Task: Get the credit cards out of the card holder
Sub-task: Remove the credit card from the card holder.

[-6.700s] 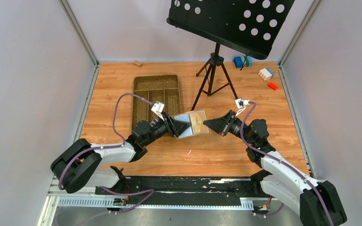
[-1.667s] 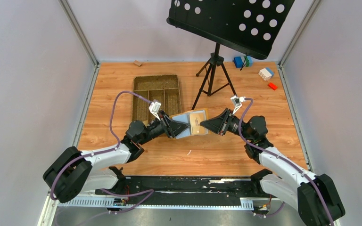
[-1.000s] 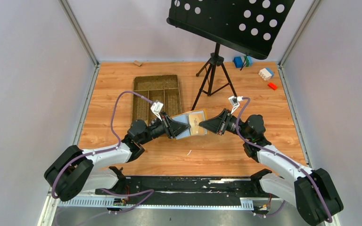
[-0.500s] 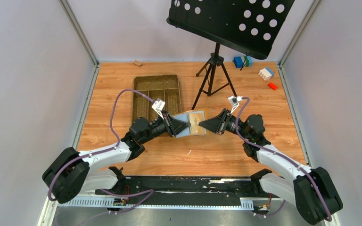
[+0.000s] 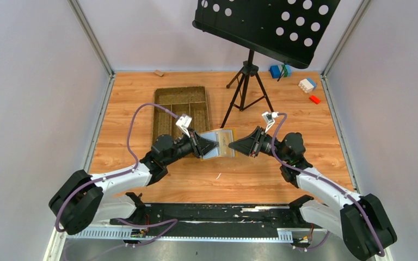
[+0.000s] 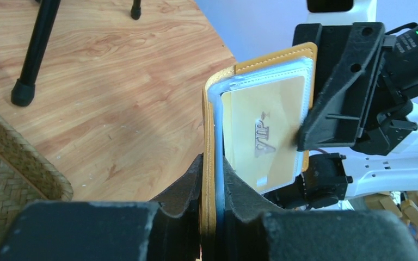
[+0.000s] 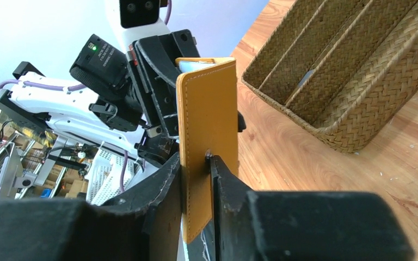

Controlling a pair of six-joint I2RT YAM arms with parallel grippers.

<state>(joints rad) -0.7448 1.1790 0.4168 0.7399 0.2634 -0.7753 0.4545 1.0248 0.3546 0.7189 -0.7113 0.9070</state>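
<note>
Card holder [image 7: 207, 119]: stitched mustard flaps | left end effector [image 6: 213, 175] pinches one | right end effector [image 7: 196, 163] open around other

Even, fairly bright light falls from above. In the top view the table [image 5: 261, 174] is lit uniformly, and the shadows on it are faint and soft-edged. That picture is sharp, though the walls [image 5: 32, 109] lean outward toward the edges. In both wrist views the near fingers [image 6: 185, 190] are dark and blurred along the bottom edge, while the card [image 6: 261, 130] print reads clearly and the holder [image 7: 207, 125] shows saturated yellow. The table carries a pale sheen in the left wrist view.
</note>
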